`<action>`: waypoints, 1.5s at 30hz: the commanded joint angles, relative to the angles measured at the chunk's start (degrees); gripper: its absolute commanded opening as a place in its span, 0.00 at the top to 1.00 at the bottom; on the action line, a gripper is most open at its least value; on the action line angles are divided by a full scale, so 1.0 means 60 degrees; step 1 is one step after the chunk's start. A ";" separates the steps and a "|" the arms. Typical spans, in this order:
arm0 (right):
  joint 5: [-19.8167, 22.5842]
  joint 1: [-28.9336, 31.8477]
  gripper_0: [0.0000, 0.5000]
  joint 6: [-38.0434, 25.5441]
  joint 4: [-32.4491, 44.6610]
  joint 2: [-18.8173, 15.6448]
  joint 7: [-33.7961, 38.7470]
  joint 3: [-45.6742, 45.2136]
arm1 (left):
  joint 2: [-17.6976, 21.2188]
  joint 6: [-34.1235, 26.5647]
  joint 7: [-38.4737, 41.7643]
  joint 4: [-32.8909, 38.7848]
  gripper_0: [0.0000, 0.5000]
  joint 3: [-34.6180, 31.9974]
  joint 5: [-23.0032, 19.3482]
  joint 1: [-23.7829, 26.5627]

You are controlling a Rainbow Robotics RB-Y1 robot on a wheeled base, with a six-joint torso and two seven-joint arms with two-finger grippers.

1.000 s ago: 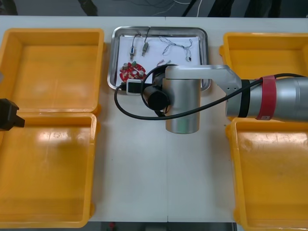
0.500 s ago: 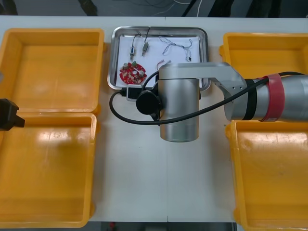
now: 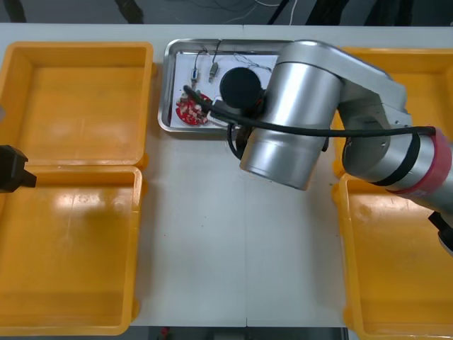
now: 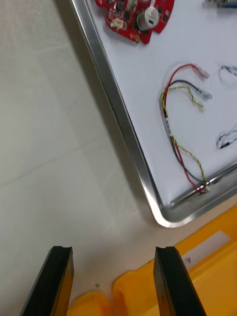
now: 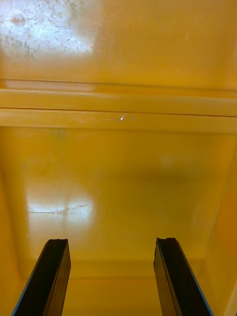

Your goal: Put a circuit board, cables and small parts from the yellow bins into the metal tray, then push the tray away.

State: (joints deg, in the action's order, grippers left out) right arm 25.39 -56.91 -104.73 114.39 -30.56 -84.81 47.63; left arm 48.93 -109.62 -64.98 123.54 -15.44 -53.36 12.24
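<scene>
Circuit board (image 3: 187, 110), cables (image 4: 177, 123) and small metal parts (image 3: 195, 74) lie in the upper-centre metal tray (image 4: 123, 123). My right gripper (image 4: 113, 252), spread and empty, has only the push left. My left gripper (image 5: 111, 242) idles, spread.

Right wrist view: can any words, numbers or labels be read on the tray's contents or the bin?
Nothing can be read.
White sleeve of the red and yellow cable: print too small to read.
Rim of the yellow bin: small mark, too blurred to read.
</scene>
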 commanded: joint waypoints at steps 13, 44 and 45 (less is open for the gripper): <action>0.1335 0.2658 0.06 -0.0879 0.1897 0.0421 0.0381 -0.5463 | 0.0326 -0.0063 -0.0523 0.0254 0.00 -0.0254 -0.0072 -0.0150; 0.3107 0.6144 0.05 -0.0879 0.1677 -0.2011 0.0263 -1.1293 | 0.0326 -0.0063 -0.0523 0.0254 0.00 -0.0254 -0.0072 -0.0150; 0.3107 0.6218 0.05 -0.0879 0.1633 -0.2040 0.0263 -1.1323 | 0.0326 -0.0063 -0.0523 0.0254 0.00 -0.0254 -0.0072 -0.0150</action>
State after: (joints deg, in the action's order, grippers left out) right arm 43.72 -21.69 -109.84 123.89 -39.75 -84.81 -17.98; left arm 48.93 -109.62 -64.98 123.57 -15.44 -53.38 12.06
